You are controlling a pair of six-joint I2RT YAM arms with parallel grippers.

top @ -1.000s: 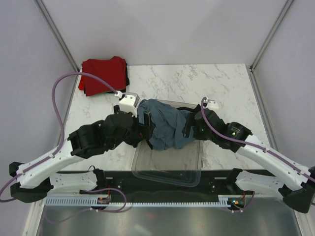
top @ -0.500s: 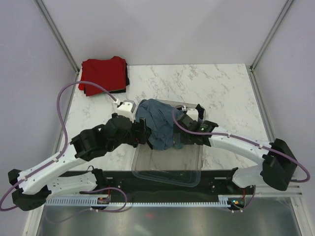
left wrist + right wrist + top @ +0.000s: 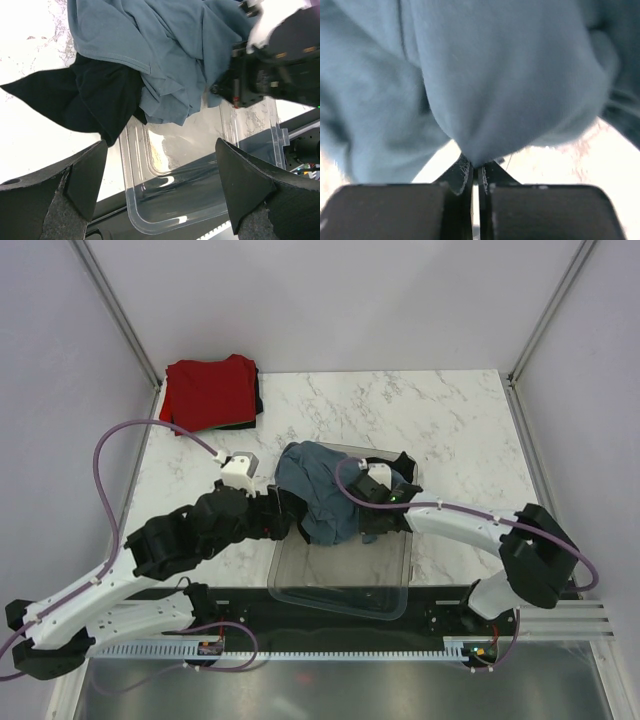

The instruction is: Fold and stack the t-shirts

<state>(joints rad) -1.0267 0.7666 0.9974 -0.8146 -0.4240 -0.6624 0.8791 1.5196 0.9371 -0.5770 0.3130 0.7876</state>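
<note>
Over the last second the left arm has drawn back toward the lower left of the top view, so the left gripper (image 3: 160, 142) now sits just off the heap of cloth. The right arm has swung its elbow in from the lower right and carried the right gripper (image 3: 476, 174) leftward into the heap.

The left gripper's jaws stand wide apart with nothing between them. In its wrist view they frame the near rim of the tray (image 3: 165, 220). The right gripper's jaws are pressed together on a pinched fold of the blue shirt (image 3: 315, 490), which fills the upper part of the right wrist view.

The blue shirt is bunched and unfolded in the middle of the top view. It is heaped over the far left part of the tray, with its upper edge spilling past the rim onto the table (image 3: 450, 420). The black shirt (image 3: 95, 105) lies crumpled under the blue one on the left of the left wrist view, reaching out of the tray onto the marble.

The red shirt (image 3: 210, 390) lies folded at the upper left corner of the table, well apart from both grippers. A dark edge shows under its right side, but what that is cannot be told.
</note>
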